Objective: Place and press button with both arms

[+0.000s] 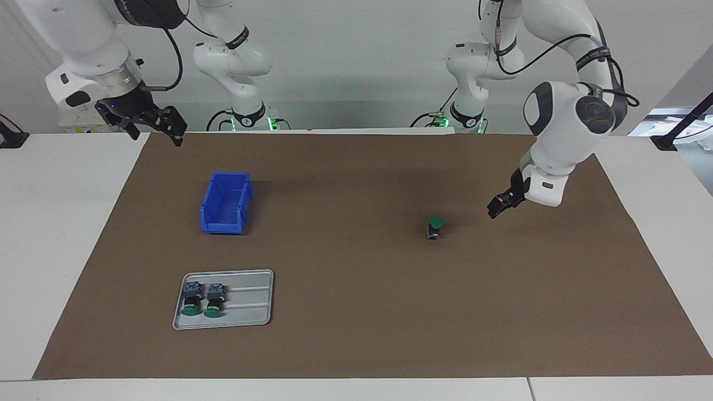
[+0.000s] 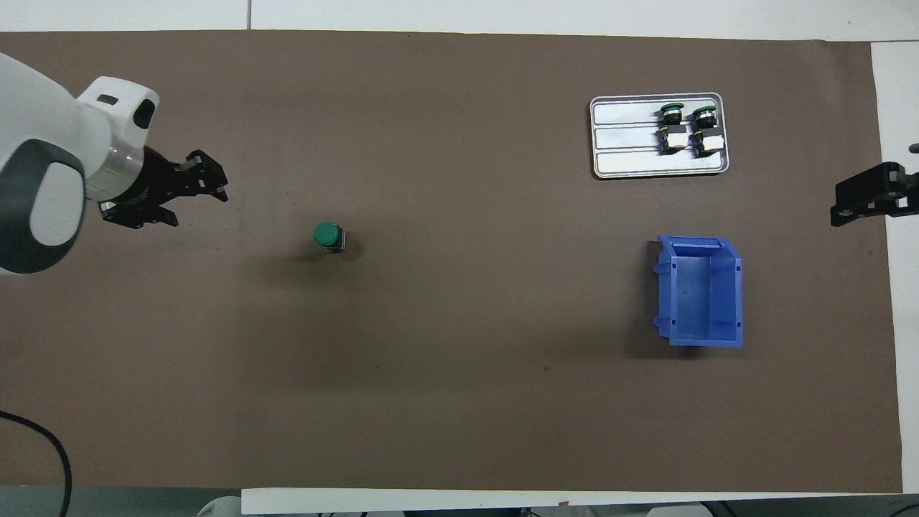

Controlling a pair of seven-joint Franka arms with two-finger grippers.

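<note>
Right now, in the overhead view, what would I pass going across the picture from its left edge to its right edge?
Left hand → lone green button standing on the brown mat → metal tray with two more buttons → right hand at the mat's edge. The blue bin sits below the tray, so I leave it out.

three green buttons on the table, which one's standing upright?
The lone button on the bare mat, beside the left gripper, stands cap up. The other two buttons lie on their sides in the grey tray.

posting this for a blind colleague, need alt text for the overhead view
A green-capped button stands upright alone on the brown mat, with the left hand beside it, holding nothing. A grey tray holds two more buttons; nearer the robots sits an empty blue bin.
</note>
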